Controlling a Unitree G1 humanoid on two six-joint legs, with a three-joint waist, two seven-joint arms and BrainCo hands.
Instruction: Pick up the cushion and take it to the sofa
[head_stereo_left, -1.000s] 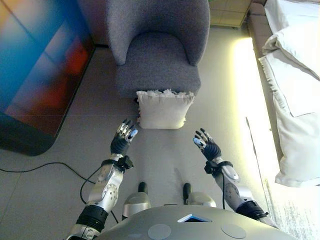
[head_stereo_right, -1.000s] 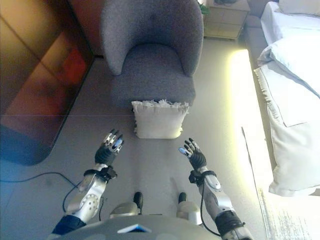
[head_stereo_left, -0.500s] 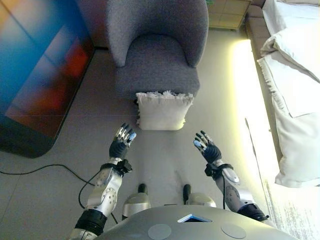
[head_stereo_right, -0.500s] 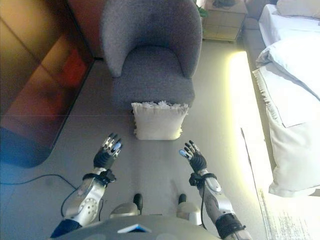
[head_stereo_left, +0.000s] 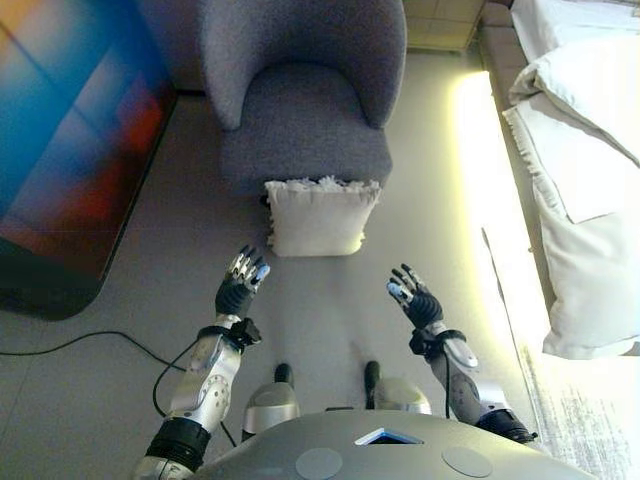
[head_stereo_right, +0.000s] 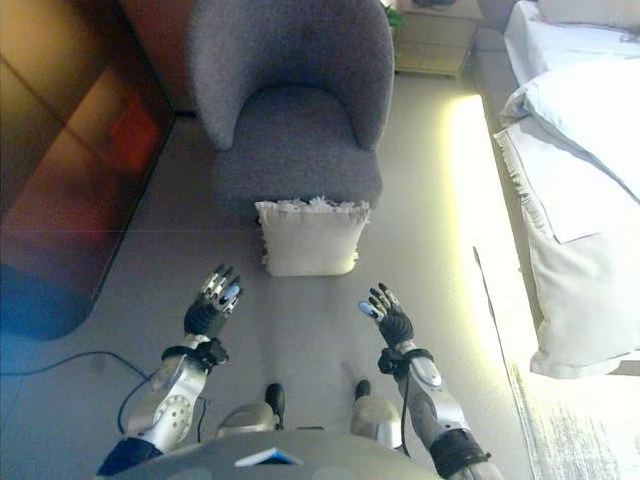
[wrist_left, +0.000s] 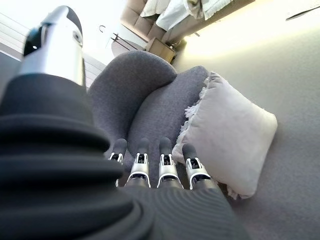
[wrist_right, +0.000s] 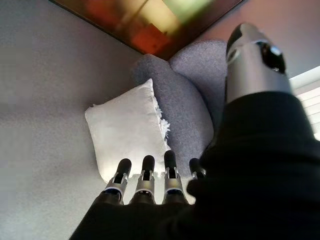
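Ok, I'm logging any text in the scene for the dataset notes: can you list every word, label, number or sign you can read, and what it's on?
None can be read.
Cushion: plain white with a fringe, no label showing.
Armchair: plain grey fabric, no tag.
Screen on the left: only blurred colour patches, no letters.
Bedding on the right: plain white.
Left robot hand and right robot hand: no markings legible.

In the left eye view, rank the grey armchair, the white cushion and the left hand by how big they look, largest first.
1. Grey armchair, by far the largest.
2. White cushion, leaning on the armchair's front.
3. Left hand, smallest, though it sits nearer the camera than the other two, so it looks bigger than it really is.
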